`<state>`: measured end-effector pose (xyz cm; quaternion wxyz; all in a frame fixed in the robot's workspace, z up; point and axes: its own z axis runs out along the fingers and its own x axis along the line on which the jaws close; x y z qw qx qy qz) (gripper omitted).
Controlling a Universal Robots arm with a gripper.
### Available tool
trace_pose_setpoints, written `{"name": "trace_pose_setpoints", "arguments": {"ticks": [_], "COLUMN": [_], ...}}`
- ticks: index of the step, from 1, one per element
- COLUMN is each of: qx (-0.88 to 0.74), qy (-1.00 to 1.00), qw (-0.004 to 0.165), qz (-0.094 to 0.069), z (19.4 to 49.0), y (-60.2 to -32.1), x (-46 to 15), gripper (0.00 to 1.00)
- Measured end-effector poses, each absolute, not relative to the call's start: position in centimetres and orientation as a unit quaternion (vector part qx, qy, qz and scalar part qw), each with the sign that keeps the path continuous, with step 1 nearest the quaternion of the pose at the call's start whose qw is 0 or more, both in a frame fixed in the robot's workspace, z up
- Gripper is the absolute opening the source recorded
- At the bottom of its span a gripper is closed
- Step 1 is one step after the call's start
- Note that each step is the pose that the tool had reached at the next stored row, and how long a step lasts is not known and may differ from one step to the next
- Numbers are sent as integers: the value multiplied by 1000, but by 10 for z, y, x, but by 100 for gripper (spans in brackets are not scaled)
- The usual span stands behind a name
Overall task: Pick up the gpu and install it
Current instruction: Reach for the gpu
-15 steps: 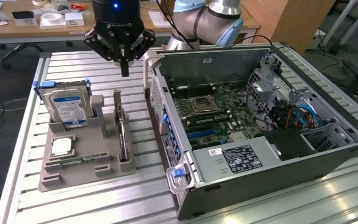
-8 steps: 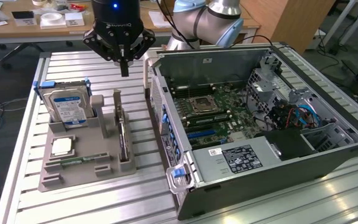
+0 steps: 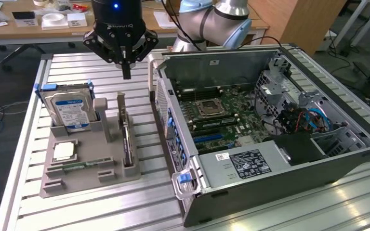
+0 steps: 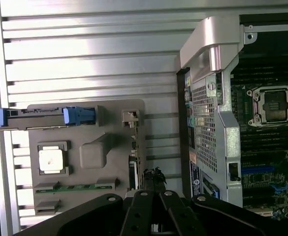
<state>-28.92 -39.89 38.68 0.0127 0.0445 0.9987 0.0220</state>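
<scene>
**Fingers hang over the gpu, not grabbing yet**

The job is at its first step: getting hold of the gpu. The fingers (image 3: 125, 72) are pressed together and hold nothing. They point straight down, up in the air above the gray holder (image 3: 88, 180) on the table (image 3: 95, 211).

In the exterior view, the gpu (image 3: 127, 139) is at 6 o'clock from the fingers, well below them. It stands on its thin edge in a slot of the holder. That slot is on the side near the open computer case (image 3: 256, 192), which lies at 3 o'clock from the holder. The hard drive (image 3: 71, 108) stands at 10 o'clock from the gpu.

I think a grab needs the fingers to open first. Then they must line up with the card's thin top edge and come down gently, because the slot looks narrow.
</scene>
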Motion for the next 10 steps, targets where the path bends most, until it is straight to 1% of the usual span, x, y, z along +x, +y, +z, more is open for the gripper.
{"name": "trace_pose_setpoints", "arguments": {"ticks": [10], "qx": [44], "qy": [999], "qw": [13], "qz": [22], "z": [387], "y": [-399], "x": [-301], "gripper": [11]}}
